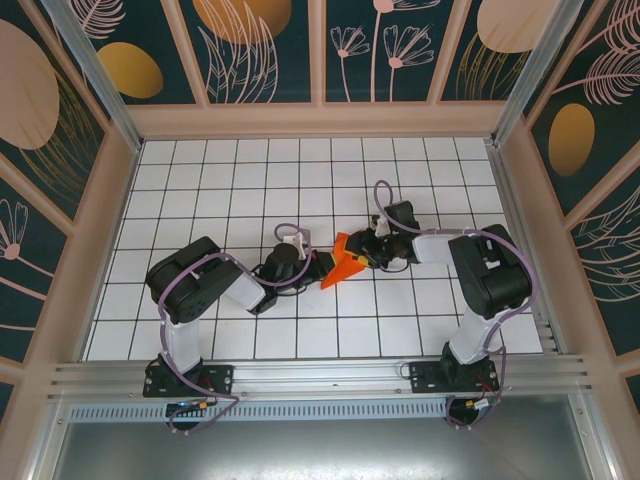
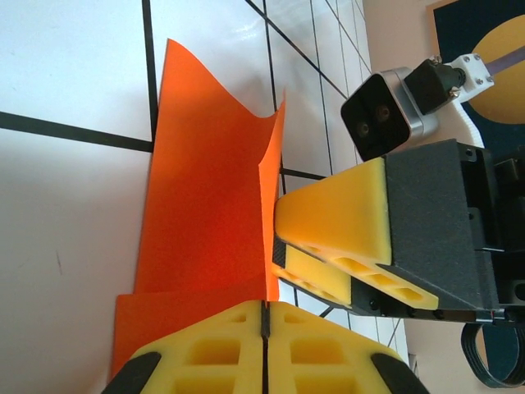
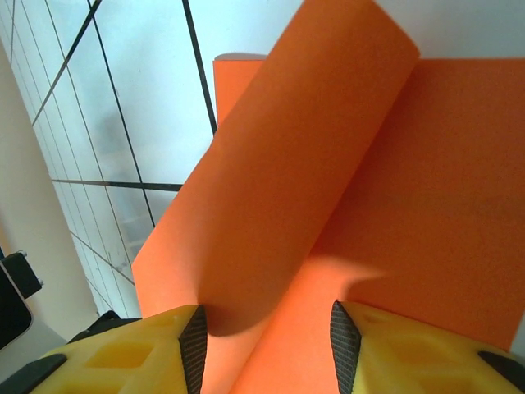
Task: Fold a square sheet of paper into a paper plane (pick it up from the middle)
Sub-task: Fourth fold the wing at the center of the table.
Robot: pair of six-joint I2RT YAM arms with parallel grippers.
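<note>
a: where is the square sheet of paper (image 1: 345, 263)?

b: near the middle of the white gridded table (image 1: 200, 200), between the two arms. it is no longer flat: part lies on the table and part stands up as a curved flap.

a: and the left gripper (image 1: 323, 268)?

b: it comes in from the left, low over the table. in the left wrist view its yellow fingers (image 2: 205, 353) are pressed together, and the edge of the raised flap (image 2: 205, 205) runs straight down into the seam between them, so the left gripper (image 2: 264, 328) is clamped on the sheet.

a: the right gripper (image 1: 368, 255)?

b: it meets the sheet from the other side. in its own wrist view the right gripper (image 3: 267, 328) has its jaws clearly apart, with the orange paper (image 3: 394, 205) passing through the gap. the rolled flap leans against the left-hand finger (image 3: 123, 357). it isn't squeezing anything.
</note>
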